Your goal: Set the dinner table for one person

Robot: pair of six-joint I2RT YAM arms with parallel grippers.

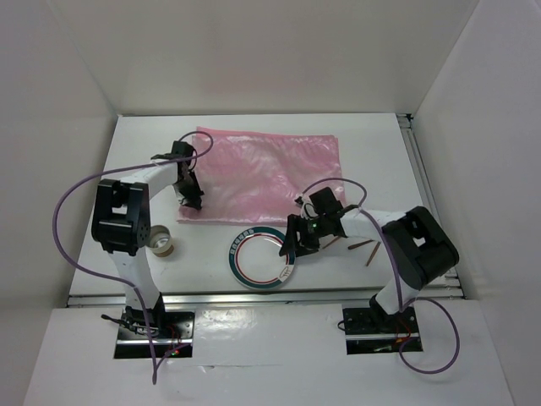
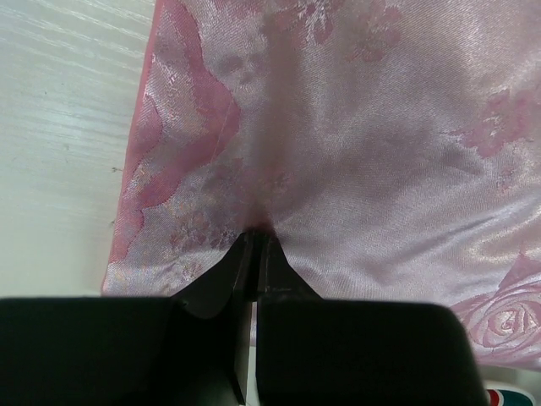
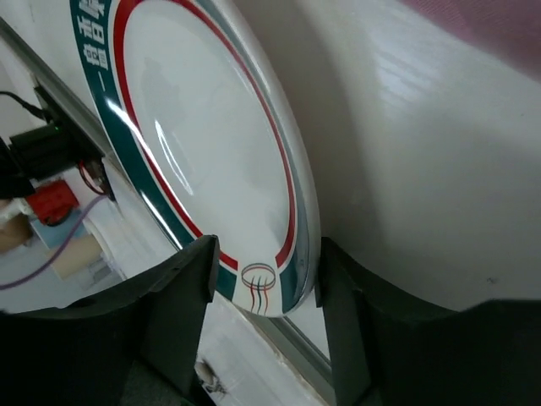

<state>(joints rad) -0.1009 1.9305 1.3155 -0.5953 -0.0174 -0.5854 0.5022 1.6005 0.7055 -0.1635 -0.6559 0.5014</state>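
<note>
The dinner table [image 1: 144, 161] is a large white tabletop. A shiny pink cloth [image 1: 270, 173] lies flat on its far middle. My left gripper [image 1: 194, 201] is at the cloth's near-left corner, shut on a pinched fold of the cloth [image 2: 355, 135], jaws together [image 2: 256, 241]. A white plate [image 1: 258, 258] with green and red rings lies near the front edge. My right gripper [image 1: 292, 248] is open, its jaws straddling the plate's right rim [image 3: 279, 254], one finger over the plate and one outside the rim [image 3: 266, 279].
A small round tan object [image 1: 162, 244] sits left of the plate. Three brown utensils [image 1: 363, 248] lie right of the right gripper. Metal rails run along the near edge [image 1: 254, 298] and the right edge [image 1: 425, 186]. White walls enclose the table.
</note>
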